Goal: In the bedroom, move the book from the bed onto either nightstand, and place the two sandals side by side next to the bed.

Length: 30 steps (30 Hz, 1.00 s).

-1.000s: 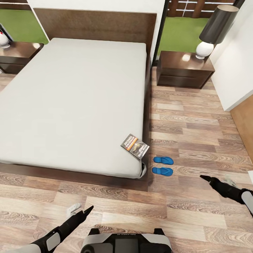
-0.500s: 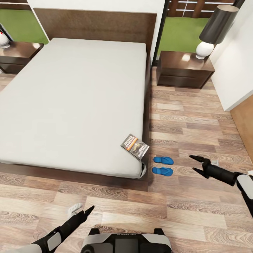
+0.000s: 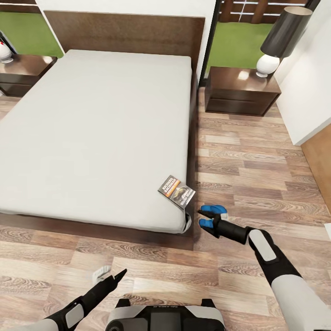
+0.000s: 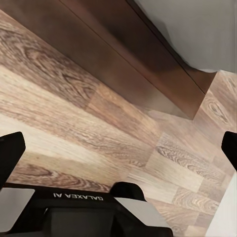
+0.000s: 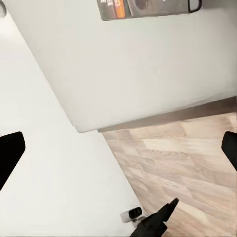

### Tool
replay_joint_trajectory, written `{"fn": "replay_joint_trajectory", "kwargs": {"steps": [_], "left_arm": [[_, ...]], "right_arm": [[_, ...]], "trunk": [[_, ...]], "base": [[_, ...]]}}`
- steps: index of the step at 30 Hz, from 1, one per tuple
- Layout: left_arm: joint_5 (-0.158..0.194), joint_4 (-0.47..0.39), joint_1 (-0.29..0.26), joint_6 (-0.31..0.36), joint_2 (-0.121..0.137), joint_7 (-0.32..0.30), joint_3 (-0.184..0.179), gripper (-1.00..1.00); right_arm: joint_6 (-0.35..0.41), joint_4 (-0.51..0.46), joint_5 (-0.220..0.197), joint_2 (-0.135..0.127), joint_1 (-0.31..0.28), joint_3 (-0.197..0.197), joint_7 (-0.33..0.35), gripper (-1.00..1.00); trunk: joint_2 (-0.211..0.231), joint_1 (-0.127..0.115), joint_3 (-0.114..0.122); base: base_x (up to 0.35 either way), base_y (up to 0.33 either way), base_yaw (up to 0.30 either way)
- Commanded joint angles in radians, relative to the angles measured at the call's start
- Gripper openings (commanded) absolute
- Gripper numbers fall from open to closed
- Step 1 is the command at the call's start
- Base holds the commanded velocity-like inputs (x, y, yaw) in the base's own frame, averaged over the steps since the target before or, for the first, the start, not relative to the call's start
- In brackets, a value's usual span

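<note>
While the book lies flat at the near right corner of the bed, hard against the mattress edge, nothing has yet been done to it; it is seen too in the right wrist view, where it sits on the pale mattress. What has changed is the right tool: a second ago it was held well off to the right over the floor, and it has since been swung in toward the bed corner, so that it is now placed over the two sandals, which lie together on the floor just beside the bed. Its jaws are spread and nothing is held. The reach is judged to be aimed at the sandals. The left tool is kept low near the robot's base; its jaws look parted in the left wrist view. The nightstand with its lamp stands well apart, beside the headboard.
</note>
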Motion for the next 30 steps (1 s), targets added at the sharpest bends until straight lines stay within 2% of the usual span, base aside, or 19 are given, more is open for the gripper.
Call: {"fn": "replay_joint_trajectory", "kwargs": {"steps": [1, 5, 12, 14, 15, 16, 18, 20, 25, 30], "left_arm": [[0.004, 0.000, 0.000, -0.007, -0.001, -0.002, -0.008, 1.00], [0.004, 0.000, 0.000, -0.007, -0.002, -0.002, -0.008, 1.00], [0.004, 0.000, 0.000, -0.007, -0.002, -0.002, -0.008, 1.00], [0.004, 0.000, 0.000, -0.007, -0.002, -0.002, -0.008, 1.00], [0.004, 0.000, 0.000, -0.007, -0.002, -0.002, -0.008, 1.00], [0.004, 0.000, 0.000, -0.007, -0.002, -0.002, -0.008, 1.00], [0.004, 0.000, 0.000, -0.007, -0.002, -0.002, -0.008, 1.00], [0.004, 0.000, 0.000, -0.007, -0.002, -0.002, -0.008, 1.00], [0.003, 0.000, 0.000, -0.007, -0.002, -0.002, -0.008, 1.00], [0.002, 0.000, 0.000, -0.006, -0.002, -0.002, -0.008, 1.00]], "right_arm": [[0.005, -0.001, 0.006, 0.012, 0.000, 0.019, 0.006, 1.00], [0.005, -0.003, 0.006, 0.029, 0.000, 0.062, 0.006, 1.00], [0.005, -0.003, 0.002, 0.030, 0.000, 0.068, 0.009, 1.00], [0.005, -0.004, 0.000, 0.028, 0.000, 0.068, 0.048, 1.00], [0.005, -0.004, 0.000, 0.026, 0.000, 0.068, 0.103, 1.00], [0.005, -0.003, 0.001, 0.024, 0.000, 0.068, 0.199, 1.00], [0.005, -0.001, 0.003, 0.023, -0.001, 0.068, 0.284, 1.00], [0.005, 0.003, 0.004, 0.022, -0.001, 0.067, 0.339, 1.00], [0.005, 0.010, 0.006, 0.020, 0.000, 0.066, 0.389, 1.00], [-0.009, 0.011, 0.006, 0.020, 0.001, 0.066, 0.395, 1.00]], "trunk": [[-0.001, 0.000, -0.001], [-0.001, 0.000, -0.001], [-0.001, 0.000, -0.001], [-0.001, 0.000, -0.001], [-0.001, 0.000, -0.001], [-0.001, 0.000, -0.001], [-0.001, 0.000, -0.001], [-0.001, 0.000, -0.001], [-0.001, 0.000, -0.001], [-0.001, 0.000, -0.001]], "base": [[0.000, 0.000, 0.000], [0.000, 0.000, 0.000], [0.000, 0.000, 0.000], [0.000, 0.000, 0.000], [0.000, 0.000, 0.000], [0.000, 0.000, 0.000], [0.000, 0.000, 0.000], [0.000, 0.000, 0.000], [0.000, 0.000, 0.000], [0.046, 0.000, 0.000]]}}
